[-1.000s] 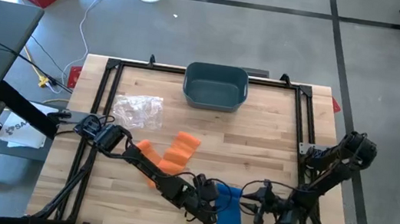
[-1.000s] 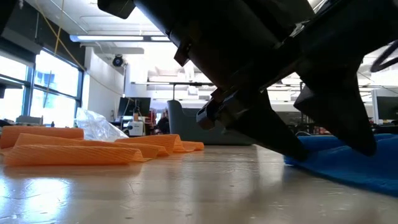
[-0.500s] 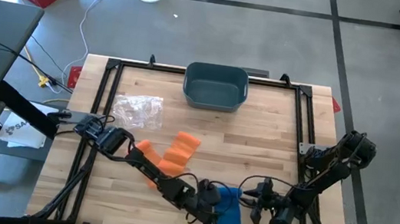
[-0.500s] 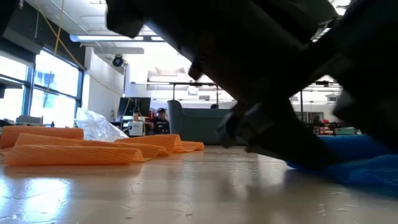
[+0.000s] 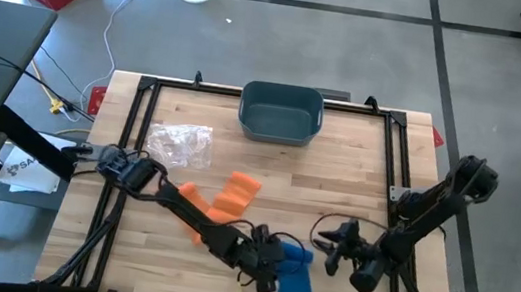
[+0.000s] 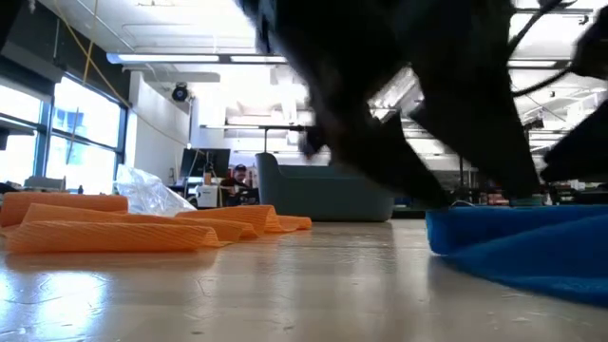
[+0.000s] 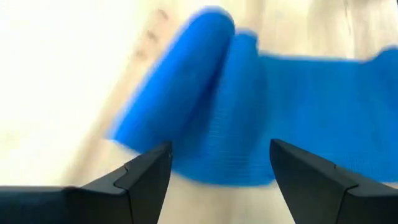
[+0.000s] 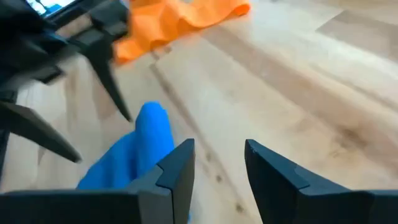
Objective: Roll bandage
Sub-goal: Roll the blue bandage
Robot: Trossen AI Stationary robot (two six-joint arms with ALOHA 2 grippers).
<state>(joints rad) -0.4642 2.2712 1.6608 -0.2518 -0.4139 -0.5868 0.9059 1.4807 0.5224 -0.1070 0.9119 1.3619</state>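
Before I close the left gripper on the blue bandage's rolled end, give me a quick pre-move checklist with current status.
1. Left gripper open: ok, nothing between its fingers.
2. Blue bandage in front of the left gripper: ok, rolled end faces it.
3. Right gripper off the bandage: ok, open and empty, beside it.
4. Bandage tail flat: cannot tell; it runs off the table's near edge.
5. Orange bandage out of the way: ok, lies apart.
6. Roll tightness: cannot tell.

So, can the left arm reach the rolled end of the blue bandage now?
Probably yes. The left pincer stands open right before the blue bandage, with nothing between them. The right pincer hangs off to the side, holding nothing.
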